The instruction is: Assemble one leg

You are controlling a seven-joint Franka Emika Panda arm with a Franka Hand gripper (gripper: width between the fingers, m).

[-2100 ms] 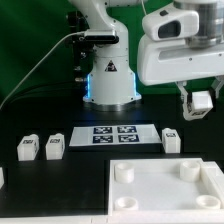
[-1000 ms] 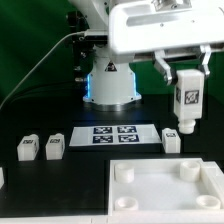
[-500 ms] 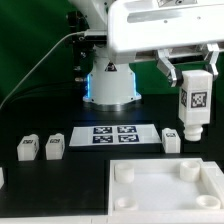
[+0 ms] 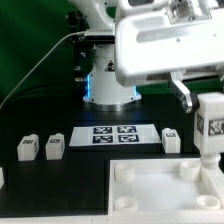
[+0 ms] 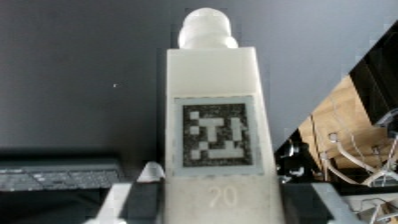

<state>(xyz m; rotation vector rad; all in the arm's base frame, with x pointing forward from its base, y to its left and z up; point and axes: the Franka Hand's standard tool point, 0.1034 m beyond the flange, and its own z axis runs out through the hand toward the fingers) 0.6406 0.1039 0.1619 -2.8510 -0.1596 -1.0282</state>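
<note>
At the exterior view's left, a loose leg (image 4: 27, 148) lay on the black surface (image 4: 80, 185), just beside a second loose leg (image 4: 54, 146). The marker board (image 4: 115, 135) lay mid-scene, with a third loose leg (image 4: 171, 140) near its right end. In front lay the large white square piece (image 4: 150, 195). At far right the fingers (image 5: 128, 205) were clamped on the leg (image 4: 211, 125), which was upright over that piece's far right corner. Whether it touched could not be told.
</note>
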